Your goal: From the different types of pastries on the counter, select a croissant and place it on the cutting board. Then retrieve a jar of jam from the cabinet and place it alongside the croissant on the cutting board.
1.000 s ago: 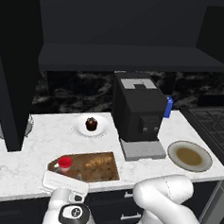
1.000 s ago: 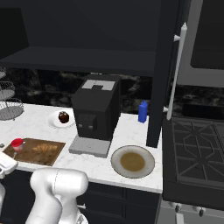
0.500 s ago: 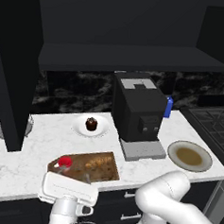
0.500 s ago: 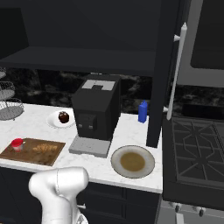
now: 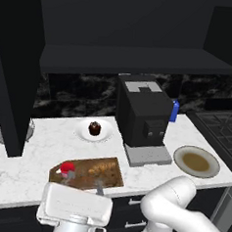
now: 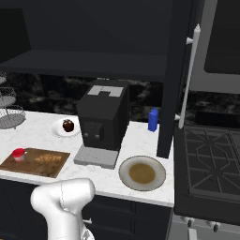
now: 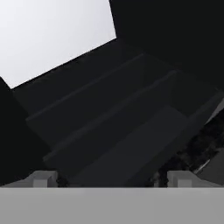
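The cutting board lies near the front edge of the counter. The jar of jam stands on its left end. Beside it, also on the board, lies the croissant. A dark cupcake sits on a white plate behind the board. My gripper hangs open just in front of the board, touching nothing. In the hand view the gripper has nothing between its fingertips and faces the dark cabinet.
A black coffee machine stands right of the board. A plate of brown food and a blue bottle lie further right. A stove borders the counter. A wire basket stands far left. An open cabinet door hangs down.
My hand has drawn back from the jar toward the base and sunk lower in the left base view. The jar and croissant stay on the board.
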